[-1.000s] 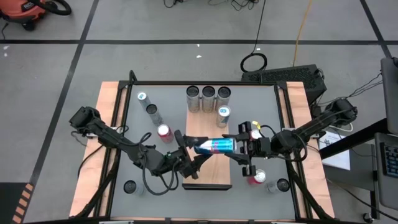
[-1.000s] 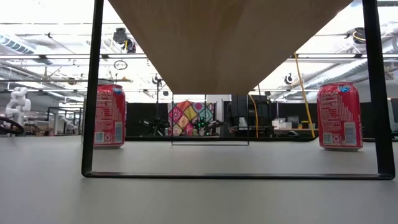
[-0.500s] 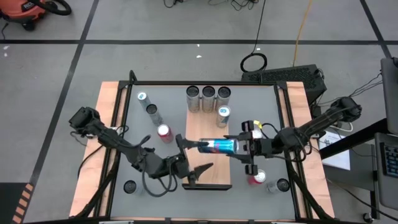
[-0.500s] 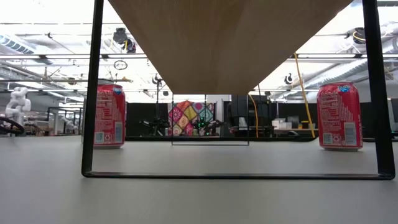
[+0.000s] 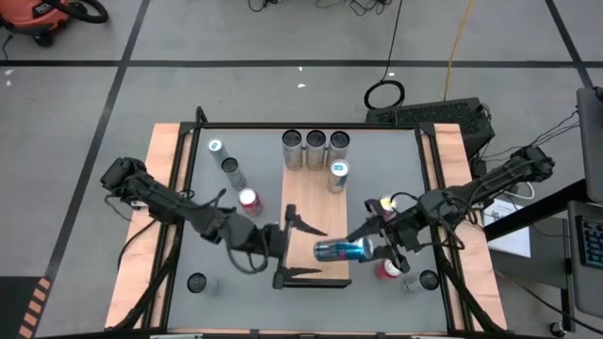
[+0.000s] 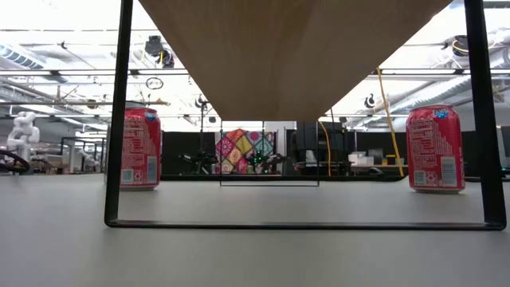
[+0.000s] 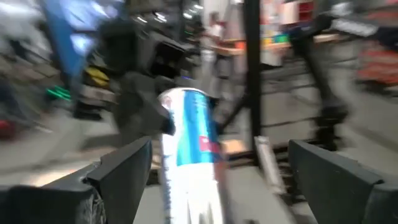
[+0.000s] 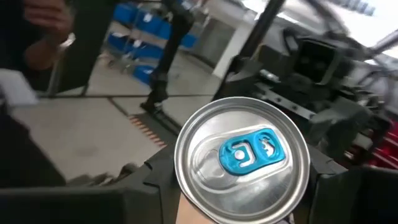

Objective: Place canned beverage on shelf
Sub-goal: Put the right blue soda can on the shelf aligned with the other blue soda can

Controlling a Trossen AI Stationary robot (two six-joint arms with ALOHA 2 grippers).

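Note:
A blue and silver can (image 5: 339,250) lies level in the air above the near end of the light wood shelf (image 5: 313,202), with my right gripper (image 5: 366,249) shut on it. The right wrist view shows the can's lid with a blue tab (image 8: 249,154) facing the camera. My left gripper (image 5: 300,250) stands open just left of the can, touching nothing. In the left wrist view the can (image 7: 189,140) shows beyond the spread fingers (image 7: 118,171). My right gripper pinches the can's round side near its lid end (image 8: 186,186) between its two fingers (image 8: 155,183), which lie along the can. It comes in level from the table's right. The can is lifted clear of the shelf, lying level, its bottom end toward my left gripper.
Three silver cans (image 5: 316,143) stand at the shelf's far end, with one blue-topped can (image 5: 337,173) nearer. Loose cans stand on the grey table: a red one (image 5: 249,200) at left, a red one (image 5: 388,269) at right. The low view shows the shelf's underside (image 6: 287,56) and black legs (image 6: 118,119).
My left gripper has come off the can's left end, spread its fingers wider, rolled and moved a little toward the table's near edge. My right gripper has carried the can toward the table's near edge, turning; the can stays level and clear of the shelf.

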